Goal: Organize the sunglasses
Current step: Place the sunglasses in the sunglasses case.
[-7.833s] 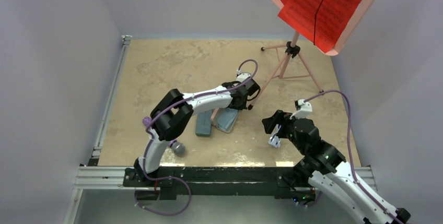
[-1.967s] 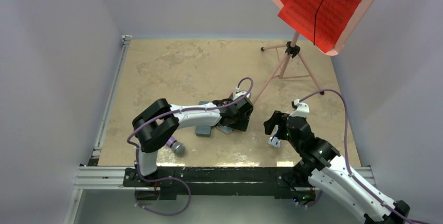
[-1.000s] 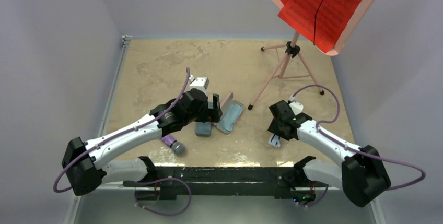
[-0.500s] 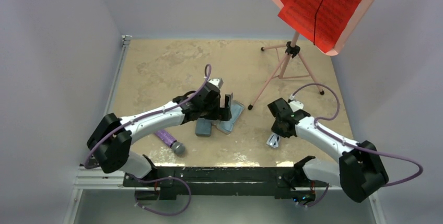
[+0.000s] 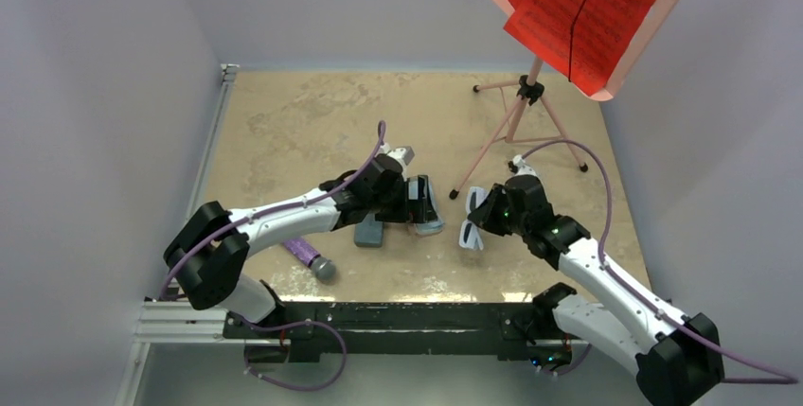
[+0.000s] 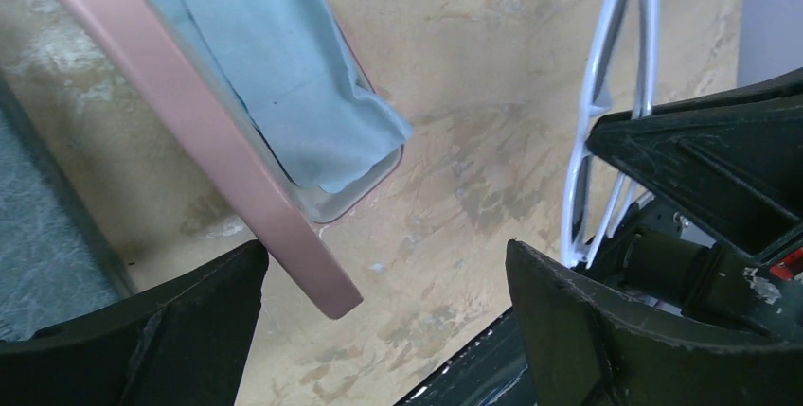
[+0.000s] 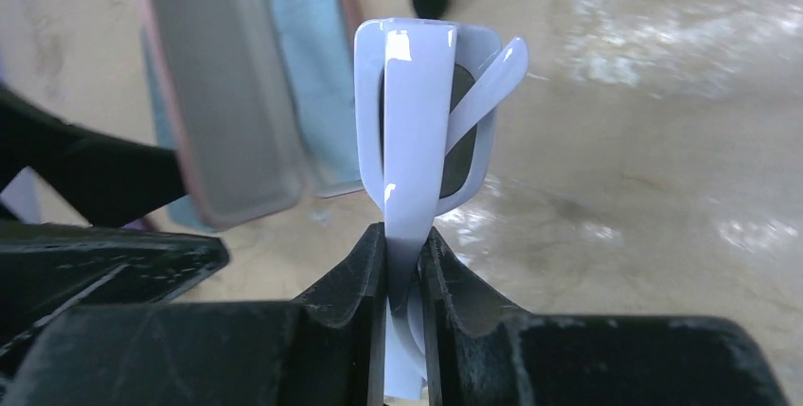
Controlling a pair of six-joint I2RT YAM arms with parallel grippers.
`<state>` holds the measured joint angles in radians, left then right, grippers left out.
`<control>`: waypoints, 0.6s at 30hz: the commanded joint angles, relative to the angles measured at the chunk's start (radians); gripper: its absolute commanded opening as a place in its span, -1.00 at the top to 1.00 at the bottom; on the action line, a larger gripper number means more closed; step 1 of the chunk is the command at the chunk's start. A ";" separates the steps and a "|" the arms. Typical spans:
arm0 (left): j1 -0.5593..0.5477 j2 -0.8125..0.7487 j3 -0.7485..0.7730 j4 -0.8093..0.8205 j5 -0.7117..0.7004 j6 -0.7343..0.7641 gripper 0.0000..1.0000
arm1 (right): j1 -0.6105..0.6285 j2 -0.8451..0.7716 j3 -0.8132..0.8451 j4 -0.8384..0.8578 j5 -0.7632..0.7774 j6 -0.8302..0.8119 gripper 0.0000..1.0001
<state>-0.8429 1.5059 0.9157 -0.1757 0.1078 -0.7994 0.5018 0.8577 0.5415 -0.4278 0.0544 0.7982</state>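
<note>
The white sunglasses, chunky-framed with dark lenses, hang folded in my right gripper, which is shut on the frame. From above, the pair is held off the table just right of the open pink case. The case lies with its lid up and a light blue cloth inside. My left gripper is open, its fingers astride the lid's edge without gripping it. The sunglasses and the right gripper show at the right of the left wrist view.
A grey-blue case lies closed, left of the pink one. A purple microphone rests near the front edge. A pink music stand's legs spread at the back right, with red sheets overhead.
My right gripper has shut on the white sunglasses, lifted them off the table and carried them left toward the pink case. The left gripper has edged right to the case's lid.
</note>
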 commanded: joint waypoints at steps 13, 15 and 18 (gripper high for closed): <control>0.000 -0.051 -0.027 0.002 -0.104 -0.051 -1.00 | 0.029 0.459 0.315 0.237 -0.262 -0.373 1.00; 0.004 -0.050 -0.028 0.005 -0.103 -0.059 -1.00 | 0.033 0.483 0.323 0.259 -0.280 -0.377 1.00; 0.005 -0.057 -0.030 0.009 -0.147 -0.079 -1.00 | 0.042 0.541 0.352 0.272 -0.308 -0.377 1.00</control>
<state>-0.8444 1.4841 0.8970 -0.1753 0.0181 -0.8413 0.5301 1.3544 0.8322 -0.1955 -0.1997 0.4805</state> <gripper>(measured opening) 0.996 0.172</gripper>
